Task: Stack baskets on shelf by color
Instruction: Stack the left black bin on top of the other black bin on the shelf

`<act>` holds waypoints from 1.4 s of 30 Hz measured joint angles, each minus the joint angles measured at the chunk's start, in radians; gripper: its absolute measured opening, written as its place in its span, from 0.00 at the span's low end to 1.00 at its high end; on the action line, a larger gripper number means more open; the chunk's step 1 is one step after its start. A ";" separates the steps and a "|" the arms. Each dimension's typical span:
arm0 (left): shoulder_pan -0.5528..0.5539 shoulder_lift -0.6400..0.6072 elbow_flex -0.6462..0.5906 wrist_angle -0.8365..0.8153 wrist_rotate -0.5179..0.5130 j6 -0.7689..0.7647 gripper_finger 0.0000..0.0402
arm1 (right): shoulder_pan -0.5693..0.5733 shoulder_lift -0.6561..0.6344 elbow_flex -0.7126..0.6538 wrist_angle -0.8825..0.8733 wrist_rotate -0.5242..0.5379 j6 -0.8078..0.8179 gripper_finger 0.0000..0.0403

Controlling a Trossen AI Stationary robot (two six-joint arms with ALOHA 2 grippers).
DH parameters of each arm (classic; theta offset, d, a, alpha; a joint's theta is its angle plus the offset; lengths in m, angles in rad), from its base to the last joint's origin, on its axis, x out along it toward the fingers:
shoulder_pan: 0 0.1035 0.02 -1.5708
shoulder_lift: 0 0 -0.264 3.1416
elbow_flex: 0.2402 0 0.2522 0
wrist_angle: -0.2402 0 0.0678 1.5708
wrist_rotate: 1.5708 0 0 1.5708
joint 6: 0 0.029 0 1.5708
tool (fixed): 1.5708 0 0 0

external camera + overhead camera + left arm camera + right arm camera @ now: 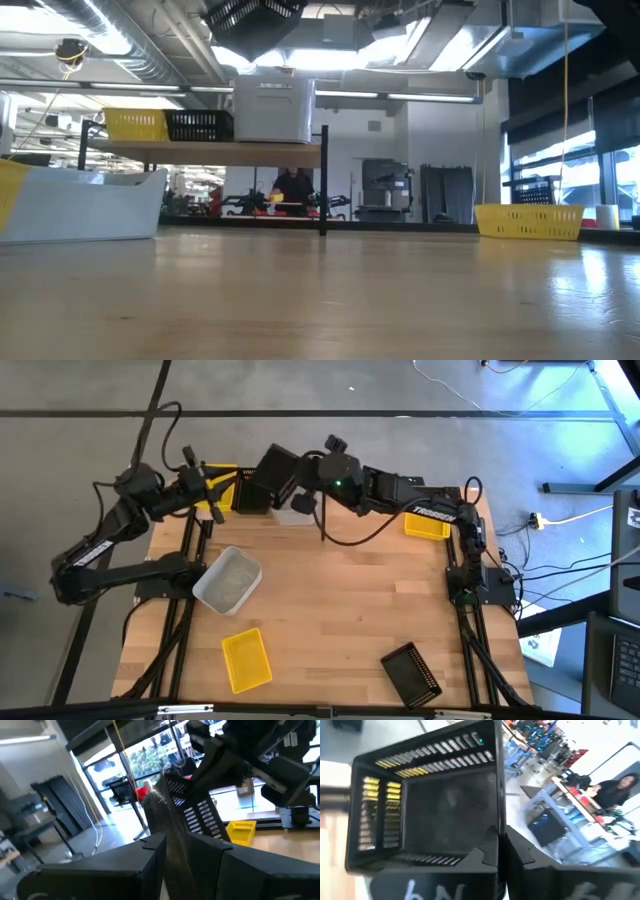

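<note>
My right gripper is shut on a black perforated basket, held in the air above the shelf at the table's far edge; the low view shows this basket high up. On the shelf stand a yellow basket, a black one and a taller white-grey one. My left gripper reaches along the shelf from the left, its fingers part open around a grey translucent strip that looks like a white-grey basket's wall. My left gripper has a grey translucent strip between its two fingers; the strip runs on past the fingertips. Which basket it belongs to and how that basket sits does not show. My right gripper holds the black basket by one side wall, one finger inside and one outside. The basket is lifted clear above the shelf and tilted, its open side toward the wrist camera.
On the tabletop lie a white-grey basket at the left, a yellow basket near the front, a black basket at the front right and a yellow basket at the far right. A person sits in the room behind.
</note>
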 joint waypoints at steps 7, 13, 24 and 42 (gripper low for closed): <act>0.000 0.060 0.000 0.112 -0.017 0.081 0.17 | -0.002 0.017 0.000 0.049 0.035 -0.031 0.00; 0.000 0.082 0.000 0.132 -0.036 0.090 0.17 | -0.003 0.021 0.000 0.072 0.048 -0.041 0.00; -0.034 0.112 0.000 0.133 -0.072 0.112 0.17 | -0.015 0.029 0.000 0.100 0.051 -0.063 0.00; -0.090 0.168 0.000 0.173 -0.291 0.212 0.17 | -0.015 0.032 0.000 0.106 0.026 -0.059 0.00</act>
